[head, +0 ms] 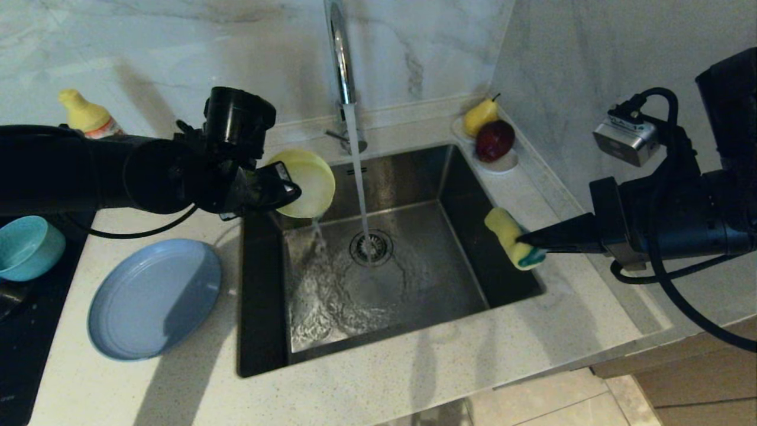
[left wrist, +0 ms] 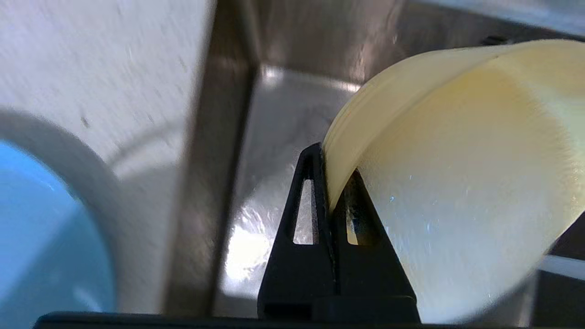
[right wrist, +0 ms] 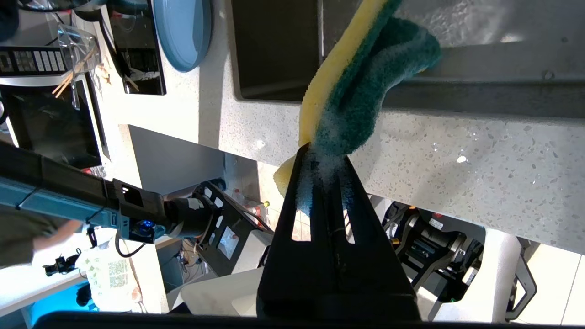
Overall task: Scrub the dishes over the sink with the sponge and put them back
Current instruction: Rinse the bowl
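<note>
Over the sink's (head: 461, 195) back left corner the left pincer (head: 282, 188) pinches the tilted yellow bowl (head: 304, 182) by its rim, while the right pincer (head: 528, 241) clamps the sponge (head: 511, 238) (green face soapy) above the sink's right edge.

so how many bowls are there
2: a yellow bowl held by the left gripper over the sink, and a teal bowl at the far left. Others may be out of view.
</note>
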Robot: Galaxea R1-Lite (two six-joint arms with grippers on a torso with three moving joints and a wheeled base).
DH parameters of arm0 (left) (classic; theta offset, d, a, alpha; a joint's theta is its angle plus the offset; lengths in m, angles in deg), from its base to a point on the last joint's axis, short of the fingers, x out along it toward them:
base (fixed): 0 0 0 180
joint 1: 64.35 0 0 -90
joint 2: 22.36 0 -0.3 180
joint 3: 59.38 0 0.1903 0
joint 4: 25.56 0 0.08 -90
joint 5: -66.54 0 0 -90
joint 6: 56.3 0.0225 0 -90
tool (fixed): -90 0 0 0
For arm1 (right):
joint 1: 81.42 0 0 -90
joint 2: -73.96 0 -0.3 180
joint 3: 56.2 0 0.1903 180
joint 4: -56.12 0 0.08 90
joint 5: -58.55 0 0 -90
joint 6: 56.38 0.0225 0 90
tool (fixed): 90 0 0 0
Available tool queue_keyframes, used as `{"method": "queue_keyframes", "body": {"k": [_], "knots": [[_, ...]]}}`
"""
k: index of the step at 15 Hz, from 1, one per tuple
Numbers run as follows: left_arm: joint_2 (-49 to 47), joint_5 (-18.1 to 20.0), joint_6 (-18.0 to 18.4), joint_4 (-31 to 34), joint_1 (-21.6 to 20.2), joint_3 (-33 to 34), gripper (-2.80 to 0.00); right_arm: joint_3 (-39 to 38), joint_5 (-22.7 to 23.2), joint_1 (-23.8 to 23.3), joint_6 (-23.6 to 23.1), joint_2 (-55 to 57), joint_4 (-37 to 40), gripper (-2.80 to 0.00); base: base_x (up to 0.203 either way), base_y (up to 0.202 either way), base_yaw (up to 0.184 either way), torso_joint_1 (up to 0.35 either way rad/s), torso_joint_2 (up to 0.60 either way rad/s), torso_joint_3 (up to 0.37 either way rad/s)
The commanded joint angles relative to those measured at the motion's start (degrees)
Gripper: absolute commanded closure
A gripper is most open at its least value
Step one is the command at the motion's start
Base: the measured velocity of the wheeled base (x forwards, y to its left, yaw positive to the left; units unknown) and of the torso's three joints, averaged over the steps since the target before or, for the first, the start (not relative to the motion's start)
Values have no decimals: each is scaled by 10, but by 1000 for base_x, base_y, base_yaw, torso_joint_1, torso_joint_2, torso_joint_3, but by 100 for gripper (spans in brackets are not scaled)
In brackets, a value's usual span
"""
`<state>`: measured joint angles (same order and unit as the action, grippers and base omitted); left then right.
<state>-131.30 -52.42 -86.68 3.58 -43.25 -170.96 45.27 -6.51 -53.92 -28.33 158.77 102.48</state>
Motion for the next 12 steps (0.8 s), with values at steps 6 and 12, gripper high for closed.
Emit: {"method": "queue_keyframes", "body": {"k": [6, 12], "knots": [[51, -9, 351, -635, -1, 281, 0, 3, 1, 1, 1, 5, 1, 0, 0, 0, 0, 0, 0, 0], [37, 29, 450, -869, -3, 346, 0, 5, 1, 1, 1, 7, 1, 0, 0, 0, 0, 0, 0, 0]]}}
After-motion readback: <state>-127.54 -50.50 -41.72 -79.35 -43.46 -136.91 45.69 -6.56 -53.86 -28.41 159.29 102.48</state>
